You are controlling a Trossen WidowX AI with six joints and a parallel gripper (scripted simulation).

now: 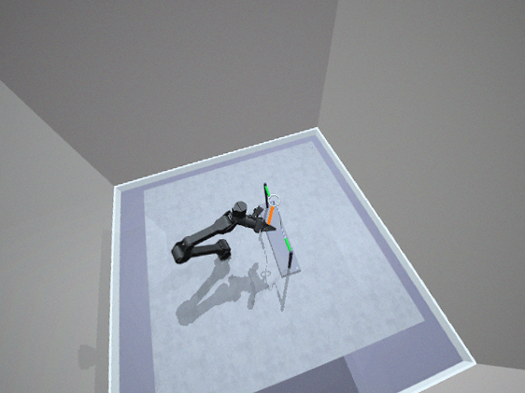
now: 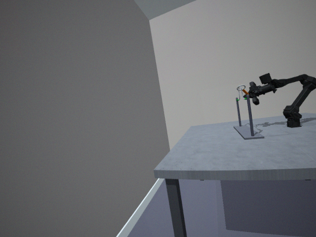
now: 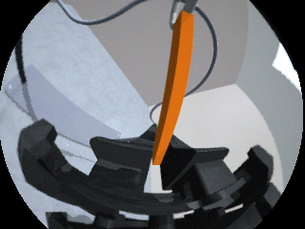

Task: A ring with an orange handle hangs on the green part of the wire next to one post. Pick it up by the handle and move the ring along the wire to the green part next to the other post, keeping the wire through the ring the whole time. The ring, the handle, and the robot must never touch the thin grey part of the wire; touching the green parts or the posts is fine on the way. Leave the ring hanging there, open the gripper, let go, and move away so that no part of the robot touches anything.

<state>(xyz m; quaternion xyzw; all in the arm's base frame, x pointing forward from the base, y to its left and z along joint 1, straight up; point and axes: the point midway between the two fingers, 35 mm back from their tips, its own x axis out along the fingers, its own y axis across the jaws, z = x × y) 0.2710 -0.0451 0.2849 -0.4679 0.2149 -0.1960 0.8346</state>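
So the ring (image 1: 273, 200) was up in the air, sitting above the wire rig close to the far post (image 1: 265, 189) in the top view. In the side view the ring (image 2: 241, 88) floated higher than both post tops, over by the post (image 2: 238, 112) on the left. The orange handle (image 3: 173, 92) ran from the ring back down into the gripper (image 3: 159, 166), and the jaws were pinched almost fully together on the handle's bottom end, so it definitely had hold of it.

From the wrist view the thin grey wire (image 3: 114, 15) curved across behind the handle and looked like it passed through the ring, though the ring itself was mostly cut off at the top edge, so I couldn't swear to that. Couldn't tell whether anything was grazing the grey bit either, it's too fine.

Progress-wise, my read: the pickup was done and the ring was somewhere mid-route over the wire's high part. Which post was the goal, I honestly couldn't say from this. What's left: bring the ring down onto the green section (image 1: 287, 244) or its twin at the other post, let go, and back the arm (image 1: 209, 239) off the baseplate (image 1: 284, 260) area.
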